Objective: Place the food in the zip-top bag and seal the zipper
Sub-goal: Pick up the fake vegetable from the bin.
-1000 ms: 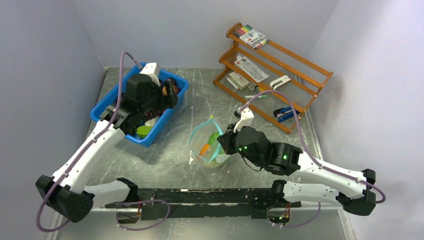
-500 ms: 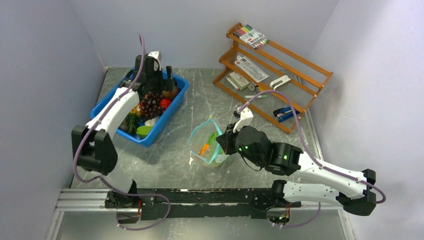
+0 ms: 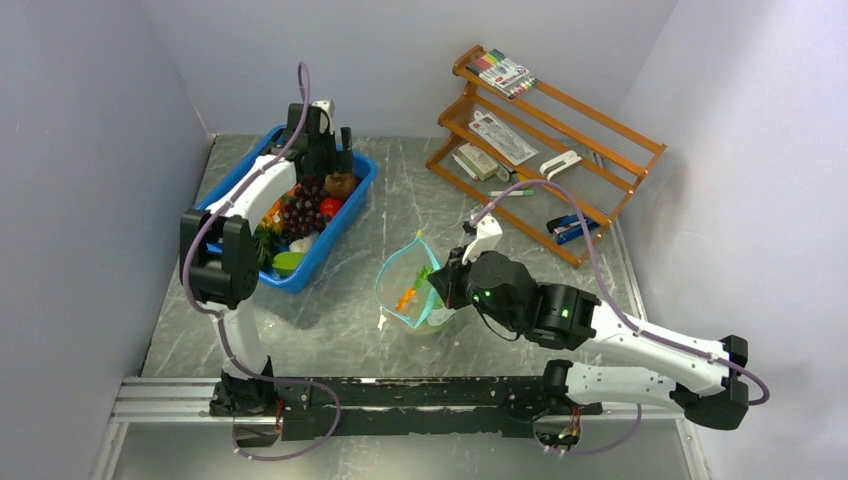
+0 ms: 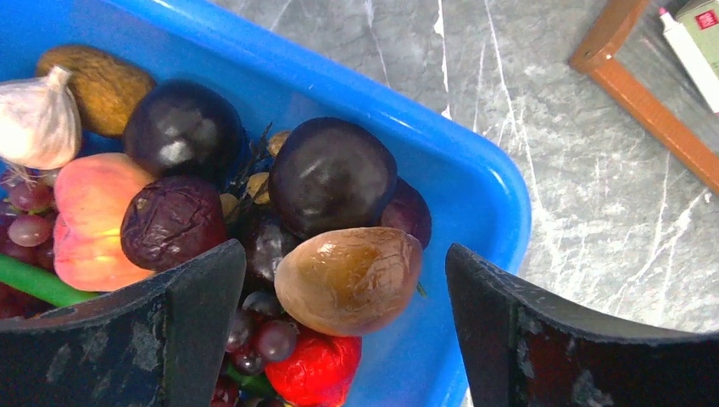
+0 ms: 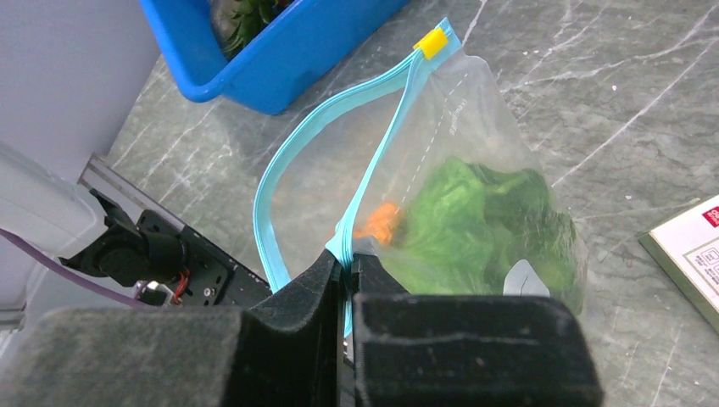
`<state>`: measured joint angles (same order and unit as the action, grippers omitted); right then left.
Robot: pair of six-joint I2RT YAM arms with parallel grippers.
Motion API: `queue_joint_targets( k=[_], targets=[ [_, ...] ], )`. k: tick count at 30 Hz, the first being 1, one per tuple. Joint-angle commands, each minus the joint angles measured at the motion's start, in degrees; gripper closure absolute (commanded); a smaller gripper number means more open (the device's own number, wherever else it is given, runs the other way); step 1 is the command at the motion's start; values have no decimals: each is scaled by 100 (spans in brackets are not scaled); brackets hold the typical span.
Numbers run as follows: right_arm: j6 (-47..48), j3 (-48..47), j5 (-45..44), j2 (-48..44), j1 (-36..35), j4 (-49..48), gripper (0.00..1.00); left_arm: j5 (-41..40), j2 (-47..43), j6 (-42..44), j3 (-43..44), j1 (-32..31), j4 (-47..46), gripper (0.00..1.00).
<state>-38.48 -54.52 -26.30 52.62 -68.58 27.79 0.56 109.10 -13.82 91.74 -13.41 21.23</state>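
Observation:
The clear zip-top bag (image 3: 412,292) lies mid-table with its mouth held open; green lettuce (image 5: 475,222) and an orange piece (image 5: 383,220) are inside. My right gripper (image 5: 348,259) is shut on the teal-blue zipper (image 5: 386,148) strip, whose yellow tip (image 5: 433,41) points toward the bin. My left gripper (image 4: 346,331) is open above the far end of the blue bin (image 3: 240,185), its jaws on either side of a brown round fruit (image 4: 349,278), apart from it. Dark round fruits (image 4: 332,175), purple grapes (image 3: 298,212) and a red piece (image 4: 320,371) lie beside it.
An orange wooden rack (image 3: 545,140) at the back right holds markers (image 3: 500,72), white packs and a blue stapler (image 3: 570,228). Grey walls stand close on the left and right. A garlic bulb (image 4: 38,119) and a peach-coloured fruit (image 4: 91,216) lie in the bin.
My left arm has swung from over the bin's middle to its far end and now hovers over the brown fruit. The right gripper keeps its hold on the zipper strip.

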Motion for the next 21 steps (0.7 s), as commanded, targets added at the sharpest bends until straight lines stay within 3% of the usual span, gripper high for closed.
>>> queue_joint_targets(
  k=[1, 16, 21],
  targets=[
    [-64, -94, -33, -41, 20, -327, 100, 269, 96, -20, -19, 71, -212, 15],
    [91, -219, 29, 141, 20, -280, 100, 498, 259, -111, -370, 78, -206, 17],
    [45, -116, 52, 36, 27, -424, 100, 590, 189, -102, -332, 67, -167, 33]
  ],
)
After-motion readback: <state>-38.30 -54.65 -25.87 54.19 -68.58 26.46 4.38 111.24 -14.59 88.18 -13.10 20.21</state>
